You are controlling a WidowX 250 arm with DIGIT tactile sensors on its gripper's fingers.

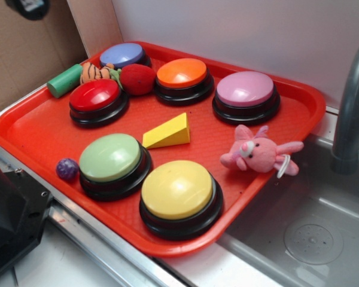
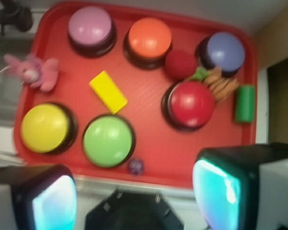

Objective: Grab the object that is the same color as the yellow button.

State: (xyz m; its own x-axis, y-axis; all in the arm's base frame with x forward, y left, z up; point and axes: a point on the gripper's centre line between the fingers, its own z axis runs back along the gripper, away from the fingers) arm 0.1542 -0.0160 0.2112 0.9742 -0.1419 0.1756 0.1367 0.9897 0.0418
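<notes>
The small yellow wedge block [image 1: 167,132] lies in the middle of the red tray [image 1: 42,134], between the green button [image 1: 110,157] and the orange button [image 1: 181,73]. It also shows in the wrist view [image 2: 108,91]. The large yellow button [image 1: 177,190] stands at the tray's front edge; in the wrist view [image 2: 43,127] it is at lower left. My gripper [image 2: 134,196] is open and empty, its teal pads [image 2: 215,194] wide apart, high above the tray's near edge. Only its tip shows, at the top left corner of the exterior view.
Red [image 1: 95,95], purple-blue [image 1: 122,55] and pink [image 1: 246,89] buttons, a red ball [image 1: 137,79], a toy tiger [image 1: 96,73], a green cylinder [image 1: 64,81], a small purple ball [image 1: 67,169] and a pink plush rabbit [image 1: 257,152] sit on the tray. A sink and faucet [image 1: 350,107] are at right.
</notes>
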